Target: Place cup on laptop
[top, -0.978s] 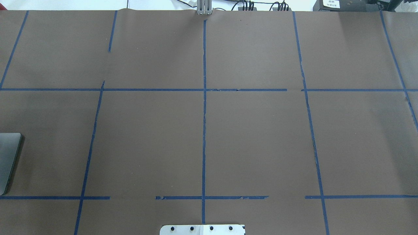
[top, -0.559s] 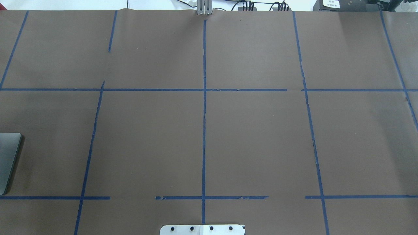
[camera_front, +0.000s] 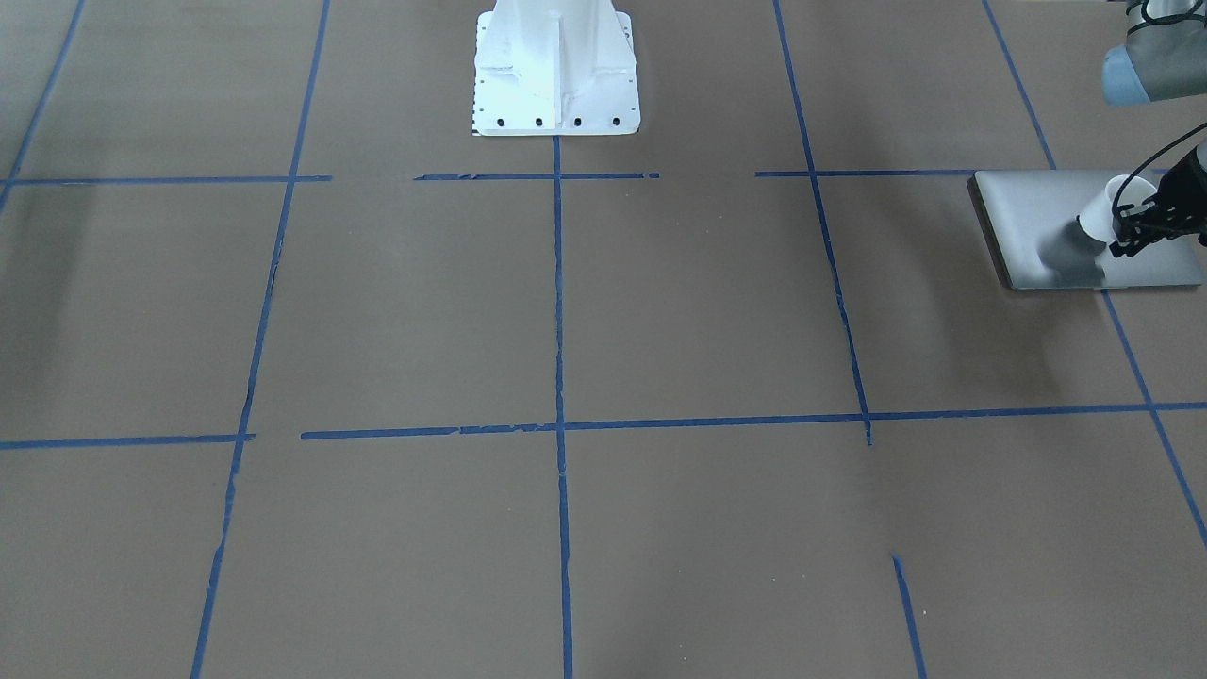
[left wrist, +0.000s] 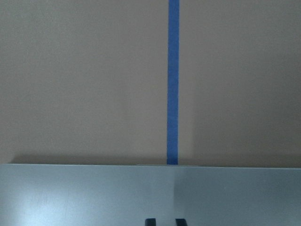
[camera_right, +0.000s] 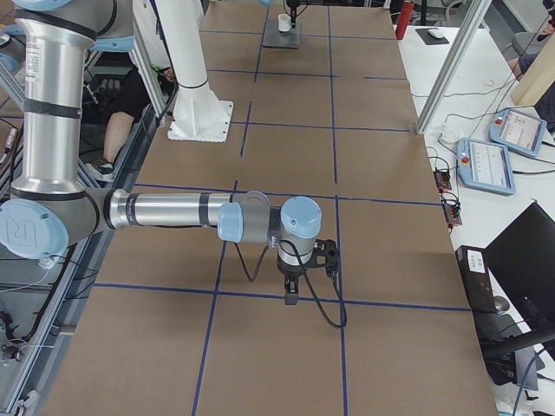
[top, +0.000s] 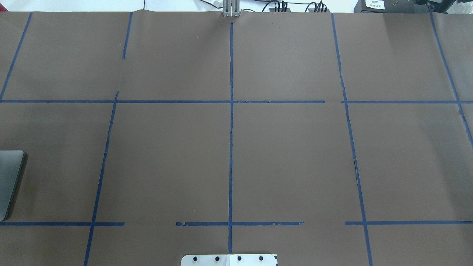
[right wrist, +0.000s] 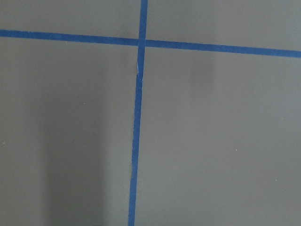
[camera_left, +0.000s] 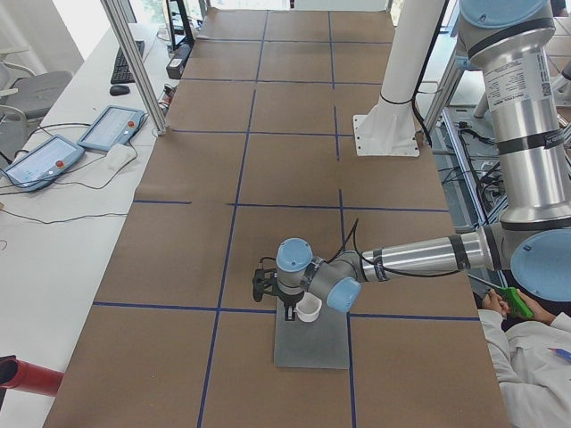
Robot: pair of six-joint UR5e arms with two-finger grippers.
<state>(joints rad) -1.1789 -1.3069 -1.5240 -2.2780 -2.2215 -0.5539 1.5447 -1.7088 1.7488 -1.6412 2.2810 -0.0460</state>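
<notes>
The silver-grey laptop [camera_front: 1037,212] lies shut at the table's end on my left side; its corner shows at the overhead view's left edge [top: 9,181]. My left gripper [camera_front: 1127,236] is shut on the small white cup [camera_front: 1105,209] and holds it upright on the lid, with a shadow beside it. The exterior left view shows the cup [camera_left: 309,309] under the gripper [camera_left: 290,308], on the laptop [camera_left: 312,343]. The left wrist view shows mostly bare table and a strip of the lid [left wrist: 94,193]; the cup is hidden there. My right gripper [camera_right: 290,297] points down over bare table; I cannot tell whether it is open.
The table is covered in brown paper with a grid of blue tape lines [top: 231,147]. The white robot pedestal [camera_front: 556,75] stands at the middle of my side. Teach pendants [camera_left: 111,129] lie on a side bench. A person sits beside my base [camera_left: 535,357].
</notes>
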